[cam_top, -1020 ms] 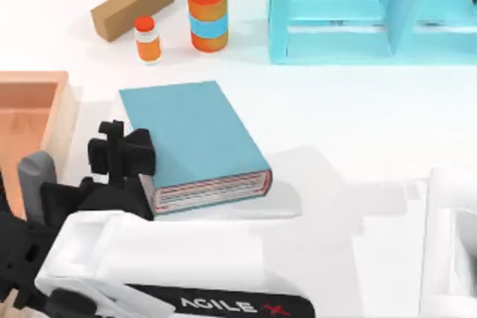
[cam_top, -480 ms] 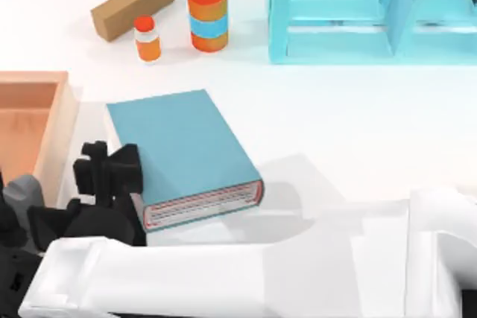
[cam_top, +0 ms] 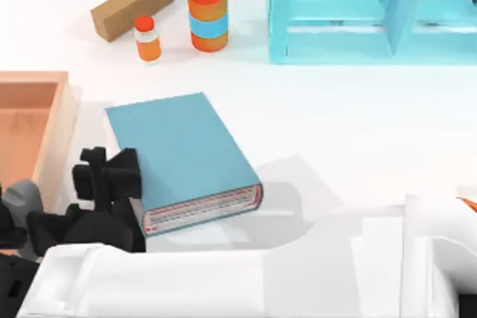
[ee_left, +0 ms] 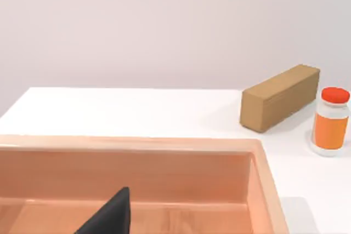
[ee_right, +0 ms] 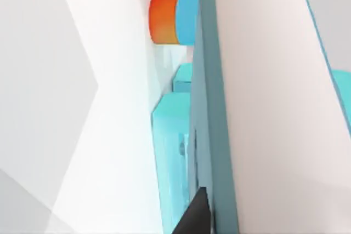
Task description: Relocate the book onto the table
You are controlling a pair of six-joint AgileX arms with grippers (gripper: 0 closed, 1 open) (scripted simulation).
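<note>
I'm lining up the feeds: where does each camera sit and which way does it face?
Top view: above the table, looking down; right tool grips the book, white arm below.
Left wrist view: low over the wooden tray, facing the cardboard box; left tool's dark tip shows.
Right wrist view: close against the book's pages, facing the can; dark tool tip shows.
Shared: top and left wrist views both show tray and box.

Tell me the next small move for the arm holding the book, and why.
Probably ease the book down the last bit, then open the right gripper. It grips the book's left edge; the book lies flat over bare table, its shadow hinting at a gap. The left gripper is parked by the tray.
</note>
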